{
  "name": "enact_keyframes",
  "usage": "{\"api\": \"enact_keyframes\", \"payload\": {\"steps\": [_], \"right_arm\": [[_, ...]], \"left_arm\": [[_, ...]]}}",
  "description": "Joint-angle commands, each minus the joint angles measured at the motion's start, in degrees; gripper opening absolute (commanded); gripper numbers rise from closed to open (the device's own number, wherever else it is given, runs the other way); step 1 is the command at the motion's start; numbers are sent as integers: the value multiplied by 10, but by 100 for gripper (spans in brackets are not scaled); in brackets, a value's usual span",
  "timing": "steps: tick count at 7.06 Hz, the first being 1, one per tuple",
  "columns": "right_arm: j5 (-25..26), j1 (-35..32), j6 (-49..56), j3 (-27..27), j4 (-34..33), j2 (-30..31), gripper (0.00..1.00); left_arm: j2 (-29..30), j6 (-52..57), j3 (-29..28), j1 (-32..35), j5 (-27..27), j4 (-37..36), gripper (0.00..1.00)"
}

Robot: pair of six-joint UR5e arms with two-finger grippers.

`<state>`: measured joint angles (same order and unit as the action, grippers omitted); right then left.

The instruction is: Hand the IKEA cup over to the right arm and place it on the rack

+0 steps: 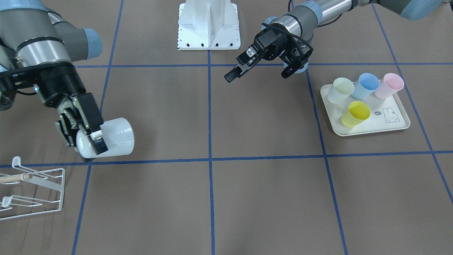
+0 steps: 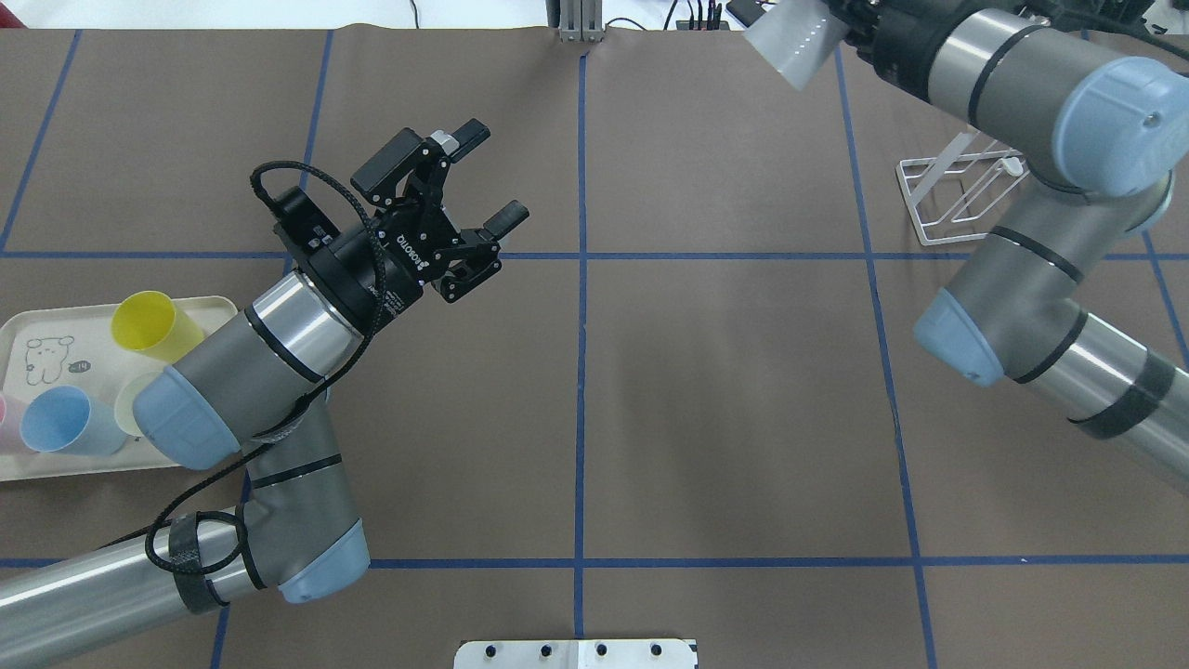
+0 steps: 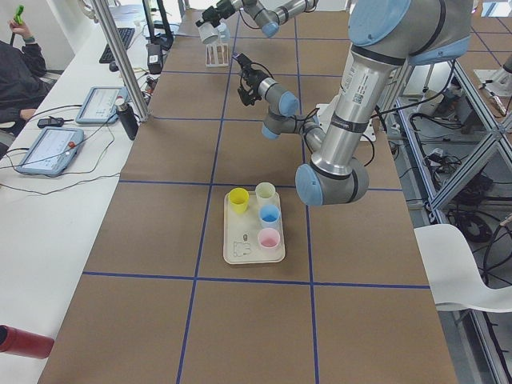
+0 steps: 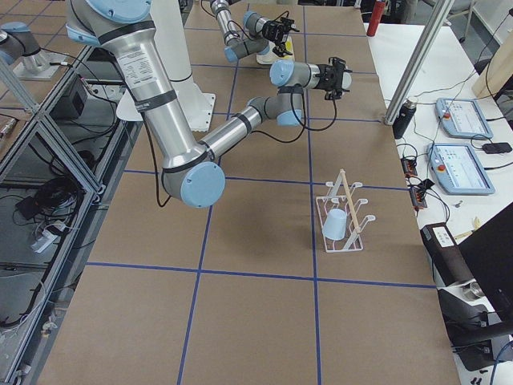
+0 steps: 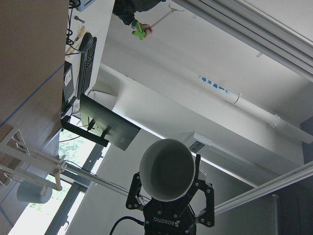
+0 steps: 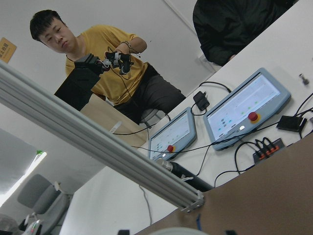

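My right gripper (image 1: pixel 88 140) is shut on a white cup (image 1: pixel 115 136) and holds it on its side above the table, just behind the white wire rack (image 1: pixel 39 187). In the overhead view the cup (image 2: pixel 794 46) is at the top right, beyond the rack (image 2: pixel 957 200). The left wrist view looks straight at the cup's round end (image 5: pixel 166 169), with the right gripper behind it. My left gripper (image 2: pixel 490 175) is open and empty, well apart from the cup, over the table's middle.
A cream rabbit tray (image 1: pixel 396 126) holds yellow (image 1: pixel 355 114), blue (image 1: pixel 368 86), pink (image 1: pixel 389 86) and pale green (image 1: pixel 340 90) cups beside my left arm. A pale cup (image 4: pixel 335 223) hangs on the rack. The white robot base (image 1: pixel 208 24) stands at the table's back edge.
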<state>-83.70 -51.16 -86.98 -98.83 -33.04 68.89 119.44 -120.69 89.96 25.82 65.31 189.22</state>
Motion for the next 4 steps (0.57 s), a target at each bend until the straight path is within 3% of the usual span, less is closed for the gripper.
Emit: {"api": "enact_keyframes", "payload": {"steps": [1,3,4], "right_arm": [[53,-14,139,-32,-55,83,0],[113,-14,277,-36,-64,149,0],[135,-14,327,-34,-63,177,0]], "left_arm": [[-1,62,15,8,0,-67,100],[1,75,53,19,2,-183,100],[-1,110,56,21,0,-187,100]]}}
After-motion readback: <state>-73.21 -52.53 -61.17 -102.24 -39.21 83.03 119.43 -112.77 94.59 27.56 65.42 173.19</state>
